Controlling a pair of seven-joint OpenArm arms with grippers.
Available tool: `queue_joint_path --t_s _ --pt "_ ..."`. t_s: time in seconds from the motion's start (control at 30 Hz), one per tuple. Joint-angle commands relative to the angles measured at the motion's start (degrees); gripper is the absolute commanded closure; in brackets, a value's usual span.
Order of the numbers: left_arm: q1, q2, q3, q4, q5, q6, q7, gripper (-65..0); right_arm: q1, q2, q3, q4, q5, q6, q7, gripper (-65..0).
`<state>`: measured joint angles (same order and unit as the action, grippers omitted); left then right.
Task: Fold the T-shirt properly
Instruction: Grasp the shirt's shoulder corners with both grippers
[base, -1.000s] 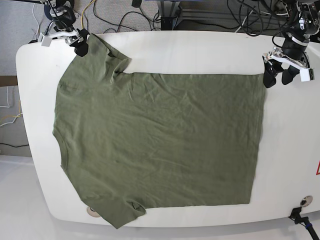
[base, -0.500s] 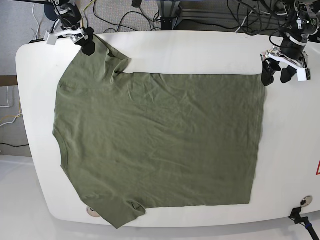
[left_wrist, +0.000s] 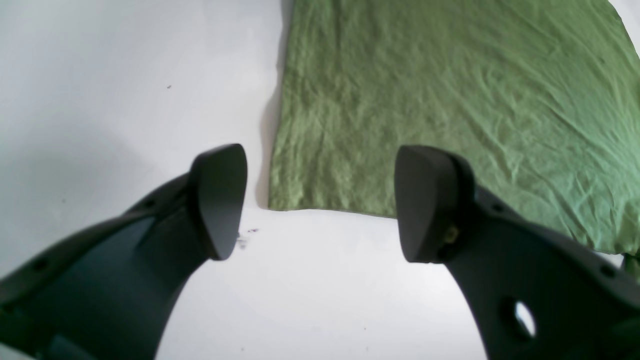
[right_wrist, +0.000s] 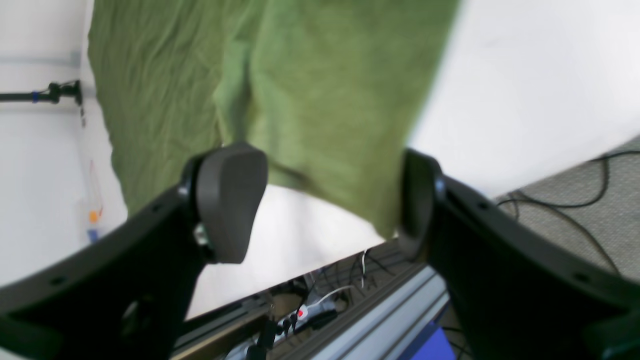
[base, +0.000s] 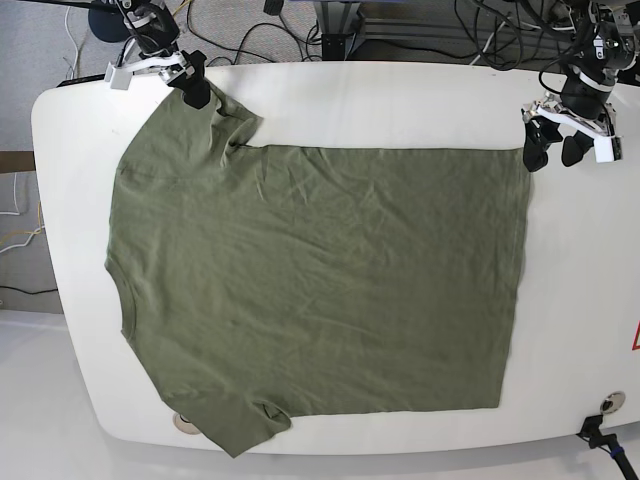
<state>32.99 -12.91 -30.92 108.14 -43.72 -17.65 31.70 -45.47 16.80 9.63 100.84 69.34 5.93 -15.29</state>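
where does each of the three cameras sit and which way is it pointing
Base: overhead, looking down on the white table with the T-shirt spread flat; the left gripper and right gripper show at its far corners.
Left wrist: on the left arm, looking past the open left gripper at the shirt's hem corner.
Right wrist: on the right arm, looking past the open right gripper at a sleeve near the table edge, floor cables beyond.
Shared: all three show the T-shirt on the table.

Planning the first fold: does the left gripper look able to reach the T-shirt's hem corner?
Probably yes: the left gripper hangs open just off the T-shirt corner, with only bare table between.
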Motion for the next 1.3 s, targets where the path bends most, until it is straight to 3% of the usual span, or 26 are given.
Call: queue_joint_path --t_s 0.0,0.27,0.43,0.6,0.8,1.27 --pt "0.11 -0.68 -0.34 0.92 -0.54 -0.42 -1.24 -42.2 -0.90 0.30 -0.27 -0.05 -0.46 -1.67 -2.25 -40.6" --pt "0.11 -0.68 -0.34 0.92 -0.54 -0.42 -1.24 -42.2 0.15 0.30 -2.55 -0.22 -0.55 -1.67 -2.25 -39.7" --pt "0.11 -0.68 -0.34 0.92 -0.54 -0.42 -1.24 -42.2 2.35 0.74 -2.55 -1.63 -0.55 -1.67 -2.25 -24.0" --pt "0.11 -0.76 -0.34 0.92 -0.54 -0.42 -1.24 -42.2 2.88 1.62 -2.55 -2.68 -0.55 -1.67 -2.25 -21.8" --pt "-0.42 -0.76 -0.42 -0.49 -0.54 -0.42 -1.24 -42.2 3.67 1.80 -2.46 -2.68 -0.55 -1.67 -2.25 0.0" --pt "-0.86 -1.73 -2.53 -4.80 -0.98 -0.50 -1.15 -42.8 3.93 1.80 -2.46 -2.68 -0.55 -1.67 -2.25 0.0"
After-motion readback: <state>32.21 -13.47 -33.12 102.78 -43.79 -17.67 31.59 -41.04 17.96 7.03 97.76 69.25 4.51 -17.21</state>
